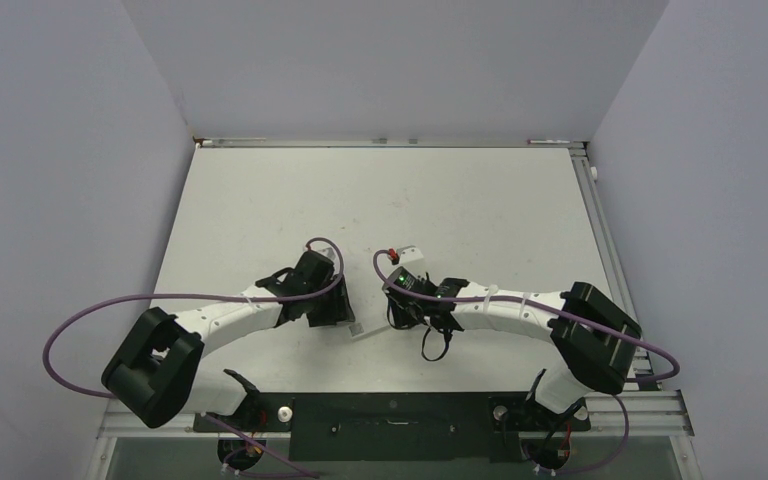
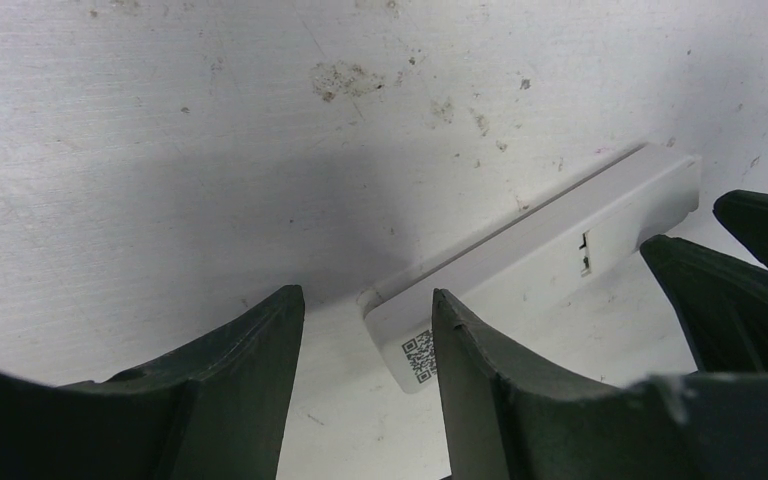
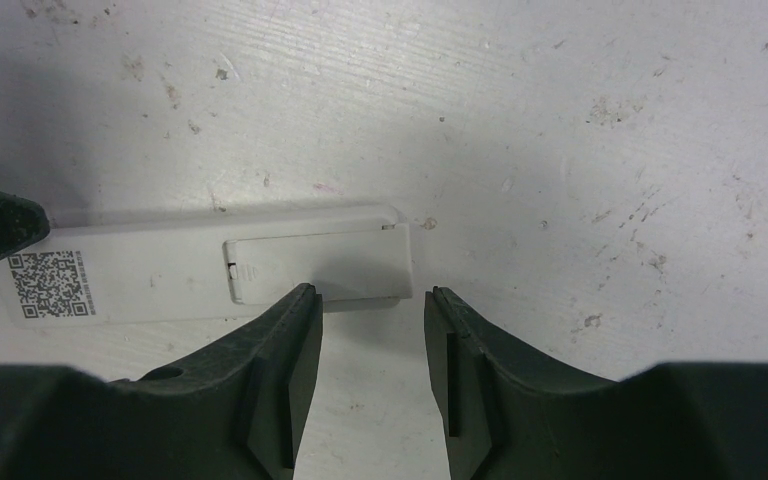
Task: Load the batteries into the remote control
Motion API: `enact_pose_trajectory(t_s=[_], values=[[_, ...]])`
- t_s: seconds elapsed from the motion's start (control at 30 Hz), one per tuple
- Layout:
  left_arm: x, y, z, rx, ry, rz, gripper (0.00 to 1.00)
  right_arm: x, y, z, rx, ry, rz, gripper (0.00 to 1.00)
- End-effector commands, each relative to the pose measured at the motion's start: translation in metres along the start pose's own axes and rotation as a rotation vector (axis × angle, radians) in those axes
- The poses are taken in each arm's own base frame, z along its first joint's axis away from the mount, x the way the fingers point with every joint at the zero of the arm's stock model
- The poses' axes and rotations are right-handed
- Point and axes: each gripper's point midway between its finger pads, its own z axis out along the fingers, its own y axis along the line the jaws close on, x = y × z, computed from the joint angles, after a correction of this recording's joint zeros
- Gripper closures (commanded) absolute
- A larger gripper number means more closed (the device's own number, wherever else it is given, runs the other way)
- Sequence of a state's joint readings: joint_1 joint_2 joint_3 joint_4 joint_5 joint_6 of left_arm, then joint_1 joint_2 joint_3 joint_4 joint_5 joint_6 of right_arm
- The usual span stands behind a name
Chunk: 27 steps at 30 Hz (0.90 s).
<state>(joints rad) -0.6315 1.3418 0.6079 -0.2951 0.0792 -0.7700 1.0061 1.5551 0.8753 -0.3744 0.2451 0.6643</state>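
Observation:
The remote control (image 3: 210, 265) lies flat on the table, back side up. A QR sticker marks one end and the closed battery cover sits at the other. My left gripper (image 2: 365, 293) is open over the QR end. The remote (image 2: 550, 240) runs off behind its right finger, with a gap on the left side. My right gripper (image 3: 372, 290) is open at the cover end, nothing between its fingers, and the remote's corner sits just past its left fingertip. From above, both grippers meet over the remote (image 1: 365, 328). The batteries are out of view.
A white block with a red mark (image 1: 405, 255) sits beside the right wrist. The table (image 1: 380, 200) is stained white, with rails along its back and right edges. Purple cables (image 1: 80, 320) loop off both arms.

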Motion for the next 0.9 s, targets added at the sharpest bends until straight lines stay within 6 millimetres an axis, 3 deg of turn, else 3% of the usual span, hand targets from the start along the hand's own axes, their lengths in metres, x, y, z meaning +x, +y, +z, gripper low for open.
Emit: enact_pose_trajectory(t_s=[0.0,0.27,0.87], values=[[-0.011,-0.001,-0.006,0.018,-0.049,-0.021,0.51,-0.019,0.007,0.001,-0.023,-0.045,0.008,0.58],[-0.015,0.002,-0.015,0.019,-0.087,-0.054,0.49,-0.021,0.008,0.002,-0.035,-0.044,0.0,0.58],[0.017,-0.008,-0.023,0.139,0.022,-0.07,0.48,-0.011,0.01,0.009,-0.08,-0.017,-0.036,0.58]])
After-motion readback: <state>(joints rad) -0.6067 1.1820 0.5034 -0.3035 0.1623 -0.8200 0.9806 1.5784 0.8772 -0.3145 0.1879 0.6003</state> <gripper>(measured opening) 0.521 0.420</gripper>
